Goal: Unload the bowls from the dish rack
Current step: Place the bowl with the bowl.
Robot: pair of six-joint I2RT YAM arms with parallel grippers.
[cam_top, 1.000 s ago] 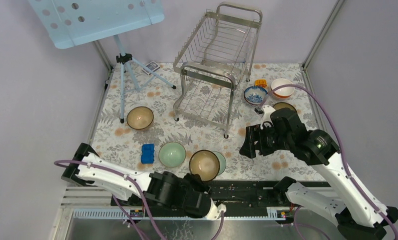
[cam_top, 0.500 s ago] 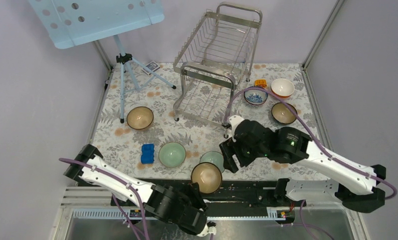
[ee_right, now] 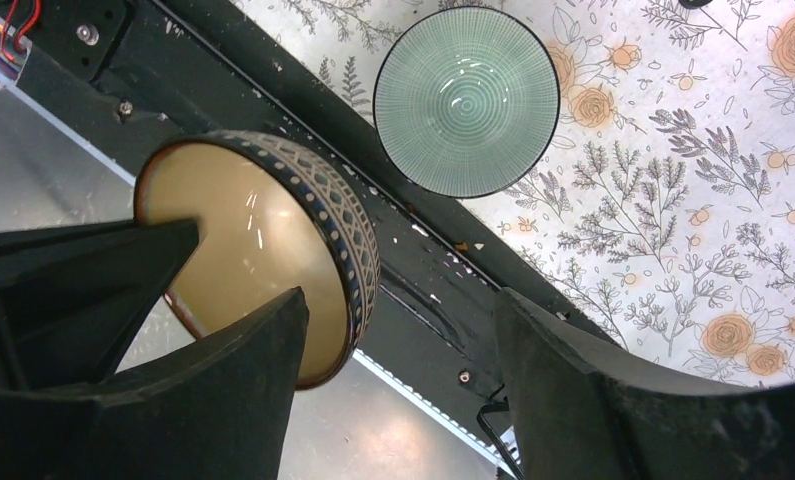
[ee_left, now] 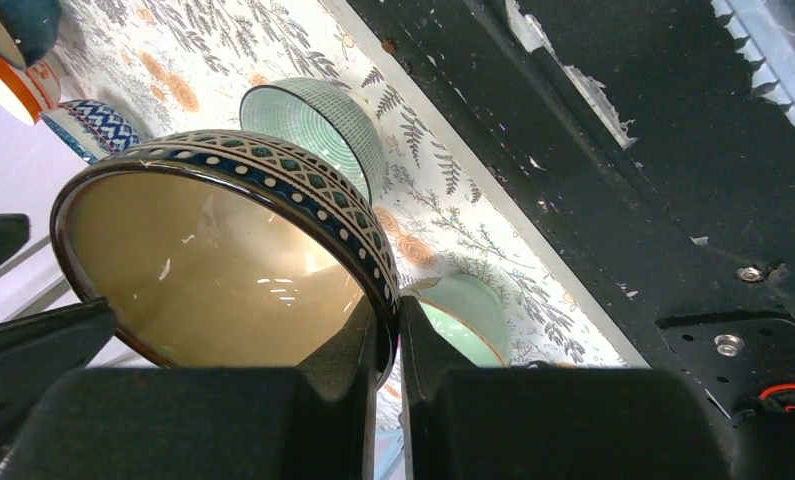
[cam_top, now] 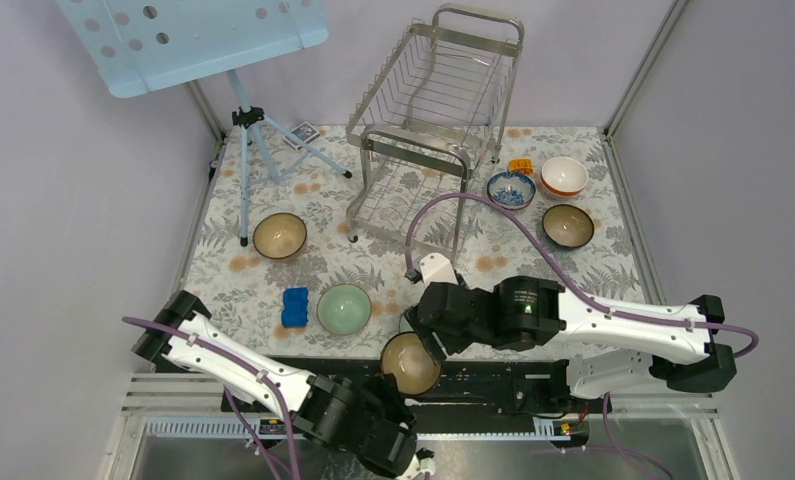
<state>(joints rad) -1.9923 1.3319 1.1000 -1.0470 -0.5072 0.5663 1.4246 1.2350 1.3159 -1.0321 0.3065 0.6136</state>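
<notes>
My left gripper is shut on the rim of a patterned bowl with a tan inside, holding it tilted over the black base rail at the near edge. My right gripper is open, and this bowl sits by its left finger. The steel dish rack stands at the back with no bowl in it. On the mat are a brown bowl, a pale green bowl, a ribbed pale green bowl, a blue-and-white bowl, an orange-white bowl and a dark bowl.
A pale blue perforated stand on a tripod stands at the back left. A blue sponge lies left of the pale green bowl. A small orange item lies by the rack. The black base rail runs along the near edge.
My right arm swung left from the bowls on the right to the held bowl. My left gripper drew the bowl back from the mat to over the base rail.
</notes>
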